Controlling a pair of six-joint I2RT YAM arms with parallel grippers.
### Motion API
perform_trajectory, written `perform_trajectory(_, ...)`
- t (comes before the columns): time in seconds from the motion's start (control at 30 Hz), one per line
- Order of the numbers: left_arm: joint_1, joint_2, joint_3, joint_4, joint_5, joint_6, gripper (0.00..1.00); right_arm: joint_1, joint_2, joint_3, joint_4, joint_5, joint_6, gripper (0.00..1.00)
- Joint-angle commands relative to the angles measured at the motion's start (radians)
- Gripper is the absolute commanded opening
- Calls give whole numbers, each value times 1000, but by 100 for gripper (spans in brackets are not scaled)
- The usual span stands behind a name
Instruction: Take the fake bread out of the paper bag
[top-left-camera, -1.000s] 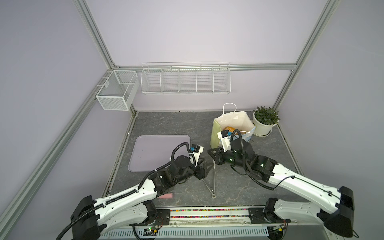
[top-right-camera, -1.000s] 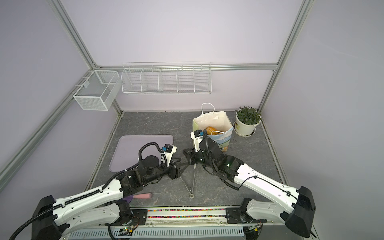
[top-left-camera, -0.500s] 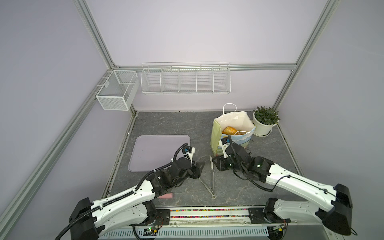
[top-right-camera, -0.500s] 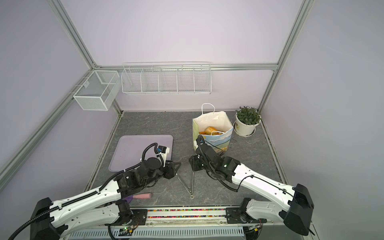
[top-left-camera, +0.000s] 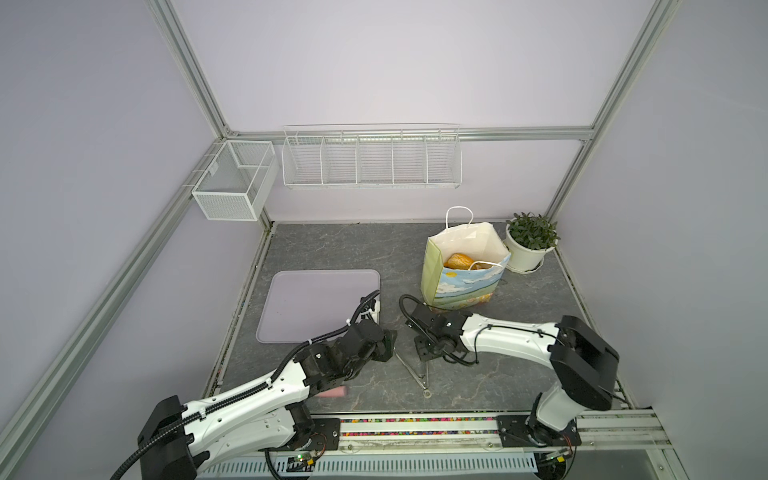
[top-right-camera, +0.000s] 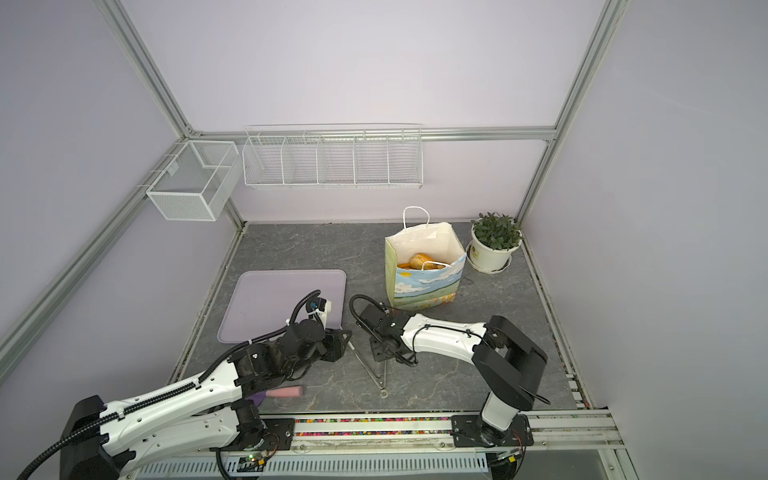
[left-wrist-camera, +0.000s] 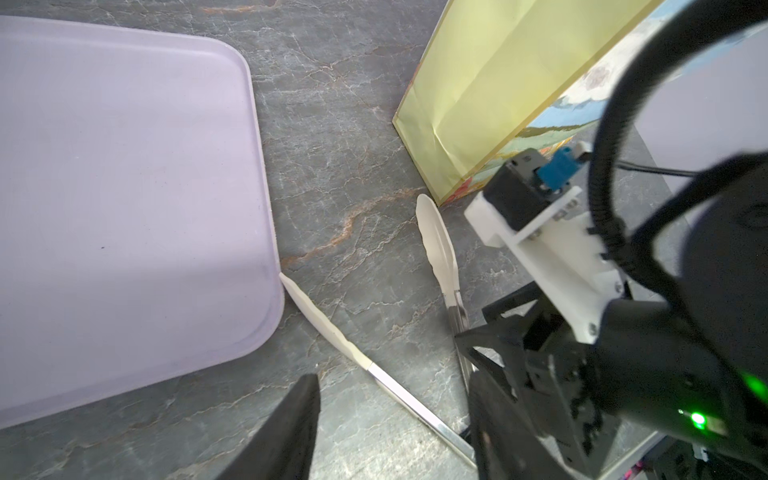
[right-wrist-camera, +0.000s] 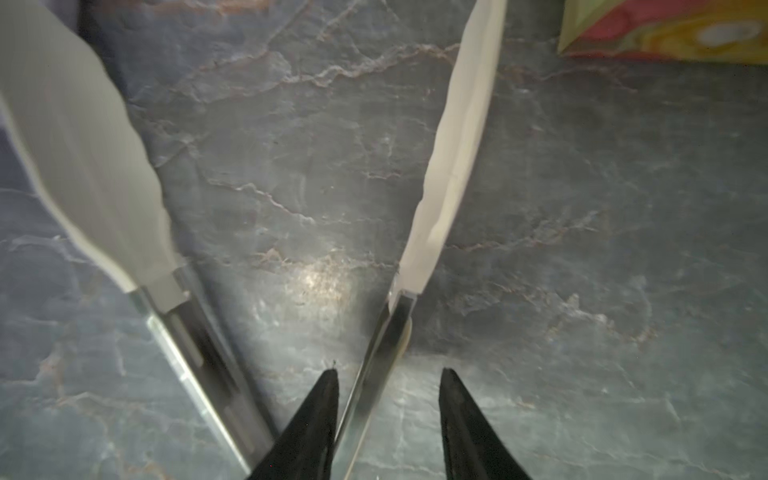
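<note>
Left end effector (left-wrist-camera: 395, 382) and right end effector (right-wrist-camera: 389, 374), both apart, straddle silver white-tipped tongs (top-left-camera: 417, 368) on the grey desk (top-left-camera: 332, 249); golden toy bread (top-left-camera: 457, 261) sits in the sky-printed paper bag (top-left-camera: 461, 286).

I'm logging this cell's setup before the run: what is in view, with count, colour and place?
paper bag: one, sky-and-meadow print, white inside, standing open at the table's back right.
fake bread: at least two pieces, golden-orange, inside the bag.
tongs: one, metal with white tips, lying spread on the table between the arms.
tray: one, lavender, left of the bag.
potted plant: one, green in a white pot, back right corner.
wire rack: one, white, back wall.
mesh basket: one, white, left wall.
pink cylinder: one, front edge, beside the left arm.
table: one, grey marbled.
left tool: black, open, at the tongs arm near the tray.
right tool: black, open, straddling the other tongs arm.
</note>
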Motion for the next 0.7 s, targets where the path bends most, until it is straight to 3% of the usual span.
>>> perform_trajectory(0.0,0,-16,-22,-41,-13,-10,57,10,41,23,10,-14,29,41)
perform_trajectory(0.1,0,-40,-36,-42,-25,-6,57,13,71,24,18,-22,35,32)
perform_trajectory(0.17,0,-59,-42,-37,-26,3,57,14,64,19,24,-18,39,20)
perform_trajectory(0.3,0,-127,-50,-3,14,50,62,20,-33,-10,69,13,37,7)
perform_trajectory(0.5,0,-306,-41,51,126,155,78,22,-243,-49,190,52,9,7)
perform_trajectory(0.67,0,-375,19,62,246,221,81,5,-387,-54,324,39,-13,6)
